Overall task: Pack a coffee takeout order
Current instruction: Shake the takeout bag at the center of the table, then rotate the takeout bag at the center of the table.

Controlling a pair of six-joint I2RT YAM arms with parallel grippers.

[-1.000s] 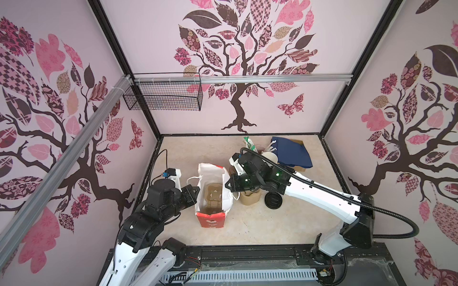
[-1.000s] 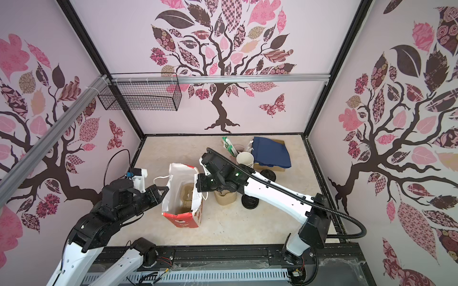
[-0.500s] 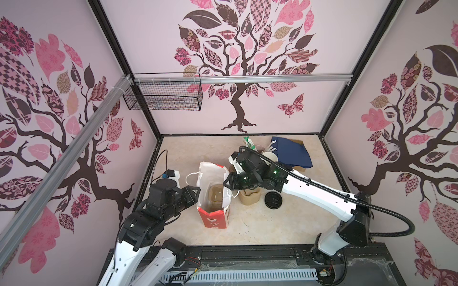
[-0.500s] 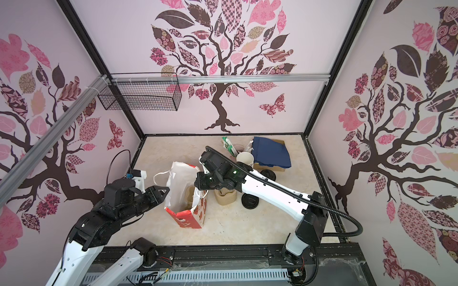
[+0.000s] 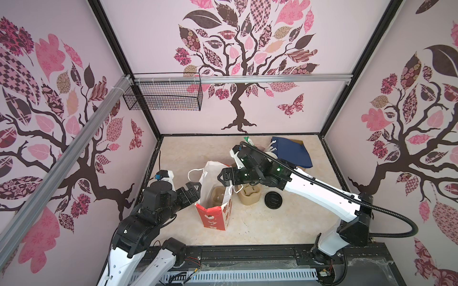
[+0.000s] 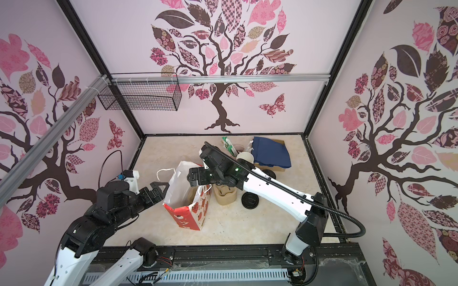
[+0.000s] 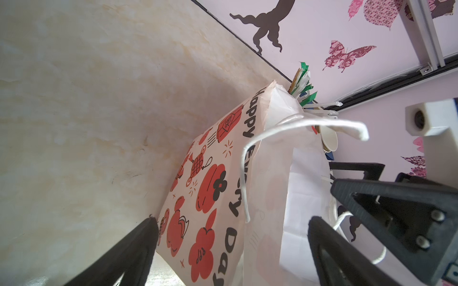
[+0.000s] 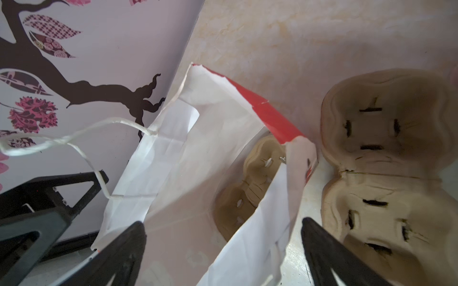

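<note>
A red-and-white paper bag (image 5: 213,218) stands open mid-table, with a tan pulp carrier (image 5: 218,195) lying inside it. A second carrier (image 5: 250,196) sits just right of the bag, and a black lid (image 5: 273,199) lies beside that. The navy napkin (image 5: 292,152) is at the back right. My left gripper (image 5: 195,190) is open by the bag's left wall, which sits between its fingers (image 7: 138,247) untouched. My right gripper (image 5: 223,177) hangs open over the bag's right rim, and the wrist view looks down on the carrier (image 8: 250,188) in the bag.
A cup of wrapped straws (image 6: 229,147) and a stack of lidless cups (image 6: 244,157) stand behind the right arm. Another black lid (image 6: 269,173) lies near the napkin's box. A wire basket (image 5: 163,97) hangs on the back-left wall.
Both grippers have gone from shut to open and let go of the bag's rims. The bag now stands by itself, leaning slightly, with its handles loose.
</note>
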